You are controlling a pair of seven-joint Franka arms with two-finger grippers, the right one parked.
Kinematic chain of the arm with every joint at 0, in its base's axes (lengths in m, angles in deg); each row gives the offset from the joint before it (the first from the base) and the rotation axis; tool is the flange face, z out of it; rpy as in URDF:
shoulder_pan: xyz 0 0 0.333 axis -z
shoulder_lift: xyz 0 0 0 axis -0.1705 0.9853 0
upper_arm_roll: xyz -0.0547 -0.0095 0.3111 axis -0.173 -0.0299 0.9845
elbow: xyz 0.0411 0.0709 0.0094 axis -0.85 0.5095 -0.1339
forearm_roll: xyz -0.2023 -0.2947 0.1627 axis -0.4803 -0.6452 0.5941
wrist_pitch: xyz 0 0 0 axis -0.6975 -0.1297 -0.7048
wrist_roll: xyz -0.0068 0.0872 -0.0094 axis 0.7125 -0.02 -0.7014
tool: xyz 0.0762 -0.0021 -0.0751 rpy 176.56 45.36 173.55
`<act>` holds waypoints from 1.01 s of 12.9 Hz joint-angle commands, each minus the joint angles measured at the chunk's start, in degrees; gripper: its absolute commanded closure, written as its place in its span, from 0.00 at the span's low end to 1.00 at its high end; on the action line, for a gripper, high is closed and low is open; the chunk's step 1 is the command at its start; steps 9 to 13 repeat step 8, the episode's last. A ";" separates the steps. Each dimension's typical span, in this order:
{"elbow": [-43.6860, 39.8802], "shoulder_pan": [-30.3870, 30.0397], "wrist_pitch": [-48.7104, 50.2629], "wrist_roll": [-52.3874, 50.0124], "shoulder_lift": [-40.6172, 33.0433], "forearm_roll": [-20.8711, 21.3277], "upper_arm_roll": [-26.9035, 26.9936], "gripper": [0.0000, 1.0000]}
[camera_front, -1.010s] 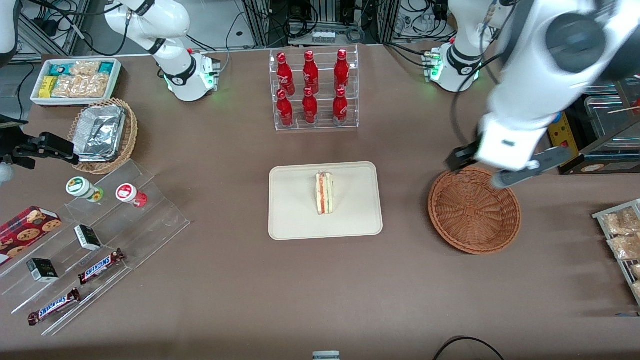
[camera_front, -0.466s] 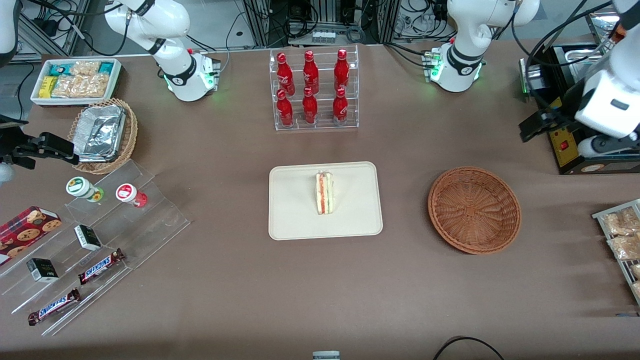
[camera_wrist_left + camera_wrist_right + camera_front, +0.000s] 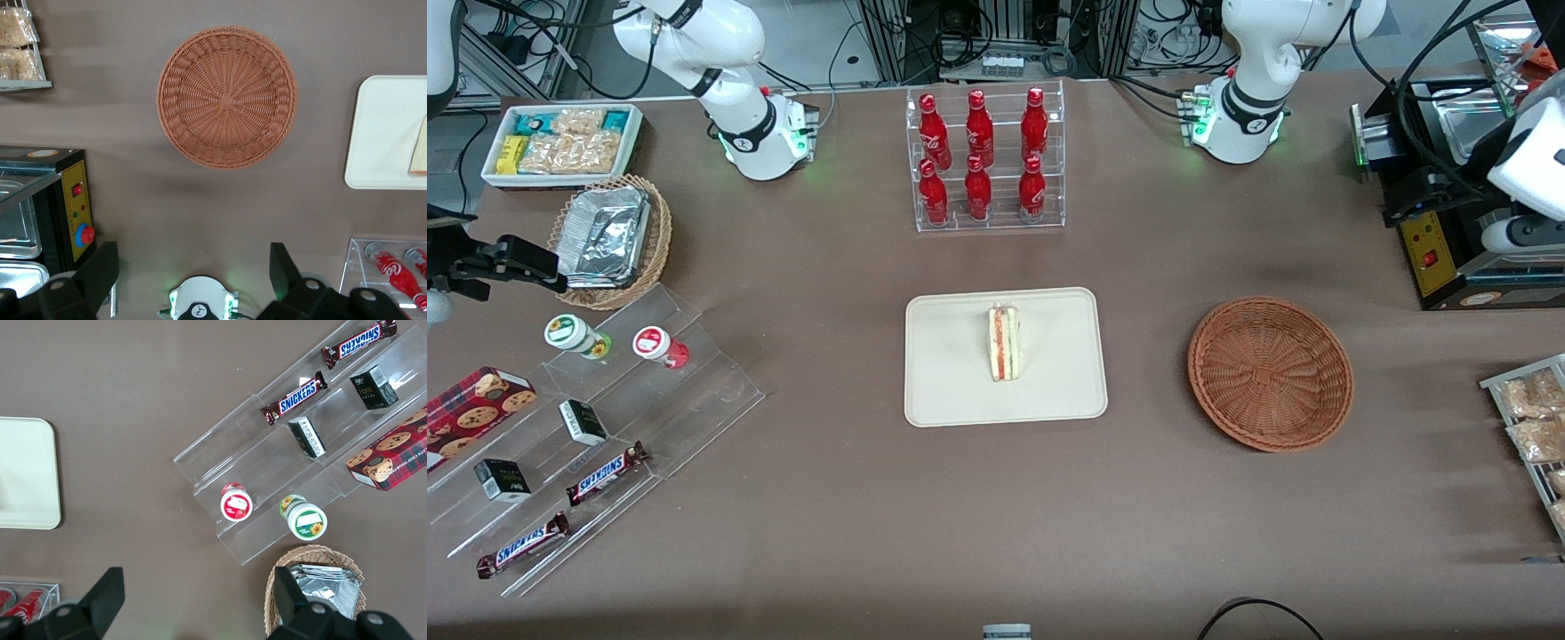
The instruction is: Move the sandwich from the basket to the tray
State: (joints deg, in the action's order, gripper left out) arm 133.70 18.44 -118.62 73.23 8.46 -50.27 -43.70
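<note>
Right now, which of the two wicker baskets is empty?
The round reddish-brown woven wicker basket, nearer the working arm's open hand, holds nothing. The lighter tan wicker basket holds silver foil containers. The sandwich lies on the cream tray.

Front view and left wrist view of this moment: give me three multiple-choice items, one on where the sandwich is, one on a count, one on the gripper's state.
1. Where is the sandwich?
A. in the basket
B. on the tray
C. on the bare table

2. How many red bottles stand in the clear rack?
A. four
B. six
C. eight

3. What state is the gripper in?
A. open, holding nothing
B. shut on the sandwich
C. shut on the basket's rim

Answers:
1 B, the wedge lies on the tray while the basket is empty.
2 B, two rows of three.
3 A, its fingers stand wide apart, high over the table's working-arm end.
</note>
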 commanded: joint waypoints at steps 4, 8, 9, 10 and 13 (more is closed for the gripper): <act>3.59 -5.46 -1.71 3.39 -3.54 -0.54 -4.22 0.00; 0.42 -6.51 -1.71 7.34 -1.26 -0.10 -5.89 0.00; 0.42 -6.51 -1.71 7.34 -1.26 -0.10 -5.89 0.00; 0.42 -6.51 -1.71 7.34 -1.26 -0.10 -5.89 0.00; 0.42 -6.51 -1.71 7.34 -1.26 -0.10 -5.89 0.00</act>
